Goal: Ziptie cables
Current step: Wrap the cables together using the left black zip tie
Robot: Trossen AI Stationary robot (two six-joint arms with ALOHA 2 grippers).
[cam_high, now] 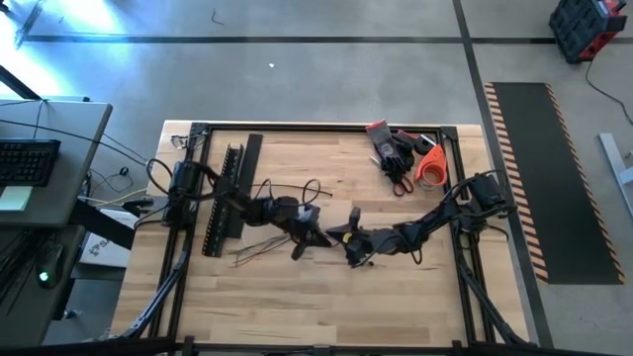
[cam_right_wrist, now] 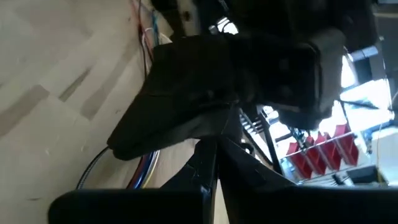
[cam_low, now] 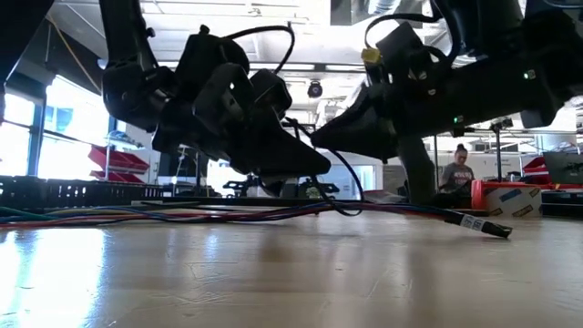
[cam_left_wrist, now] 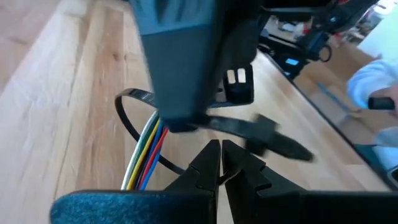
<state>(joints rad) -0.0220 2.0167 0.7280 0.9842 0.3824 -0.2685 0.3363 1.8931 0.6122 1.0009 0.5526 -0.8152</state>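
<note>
Left claw [cam_left_wrist: 219,163] pinched shut, right claw [cam_high: 348,237] likewise, tips nearly meeting mid-table. Directly beneath: thin multicoloured cables [cam_left_wrist: 148,148], ringed by a black plastic ziptie loop [cam_left_wrist: 127,106], seemingly for cinching.

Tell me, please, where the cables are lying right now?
In the high view the cables lie on the table's left-centre, just right of the slotted rail, running under the left gripper.

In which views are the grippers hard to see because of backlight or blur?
Low view: bright windows behind turn both arms into silhouettes above the cables. Left wrist view: the right gripper looms at top centre, blurred. Right wrist view: the left gripper is a dark, close mass.
</note>
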